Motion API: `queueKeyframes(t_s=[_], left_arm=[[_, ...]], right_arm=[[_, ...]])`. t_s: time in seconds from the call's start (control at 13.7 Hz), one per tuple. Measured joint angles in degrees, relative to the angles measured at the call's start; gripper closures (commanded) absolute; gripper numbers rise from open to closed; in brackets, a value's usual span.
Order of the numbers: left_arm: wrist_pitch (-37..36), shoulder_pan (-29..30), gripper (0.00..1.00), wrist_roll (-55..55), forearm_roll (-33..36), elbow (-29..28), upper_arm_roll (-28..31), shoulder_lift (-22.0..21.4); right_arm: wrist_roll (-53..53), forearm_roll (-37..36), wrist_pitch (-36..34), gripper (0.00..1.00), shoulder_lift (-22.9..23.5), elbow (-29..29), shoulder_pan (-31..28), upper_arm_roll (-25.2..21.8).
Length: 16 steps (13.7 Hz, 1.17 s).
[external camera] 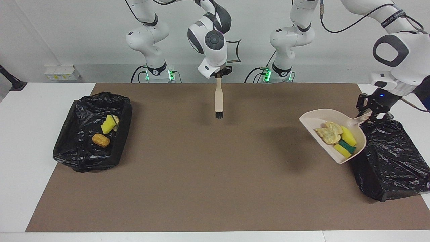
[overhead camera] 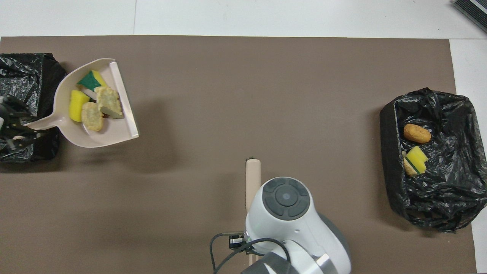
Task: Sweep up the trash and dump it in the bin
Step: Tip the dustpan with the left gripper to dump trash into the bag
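Observation:
My left gripper [external camera: 371,116] is shut on the handle of the beige dustpan [external camera: 312,119], holding it tilted in the air at the edge of the black-lined bin [external camera: 389,161] at the left arm's end of the table. In the pan lies trash: pale foam bits [external camera: 331,132], a yellow sponge chunk [external camera: 348,135] and a yellow-green sponge [external camera: 346,147]. From overhead the dustpan [overhead camera: 114,131] overlaps the bin [overhead camera: 23,83]. My right gripper [external camera: 219,74] is shut on the beige brush [external camera: 218,99], which hangs bristles down over the mat near the robots.
A second black-lined bin [external camera: 84,154] stands at the right arm's end, holding a yellow sponge [external camera: 108,124] and an orange-brown piece [external camera: 100,140]. A brown mat [external camera: 201,174] covers most of the white table.

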Motion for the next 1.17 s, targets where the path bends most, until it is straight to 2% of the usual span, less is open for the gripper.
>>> queueKeyframes(t_s=[0.15,0.37,0.58,0.88,1.17], left_arm=[[-2.6,5.6,1.0,3.6,0.0,6.6,-0.1,3.6],[-4.6,12.0,1.0,10.1,0.0,18.1,-0.2,10.0],[-4.5,14.4,1.0,14.9,4.2,27.5,-0.3,16.3],[3.7,14.5,1.0,19.6,11.5,33.0,-0.4,23.2],[7.9,12.8,1.0,20.8,26.2,35.2,-2.1,25.2]], right_arm=[[0.1,0.0,0.6,1.0,3.1,1.0,0.4,0.0],[0.1,-0.4,0.5,1.0,8.7,6.2,0.9,0.0],[-0.5,-2.0,-1.2,1.0,10.8,8.0,0.9,-0.2],[-0.9,-2.9,-2.9,1.0,10.9,7.5,0.9,-0.1],[-0.9,-2.9,1.9,1.0,11.1,6.7,0.9,-0.2]])
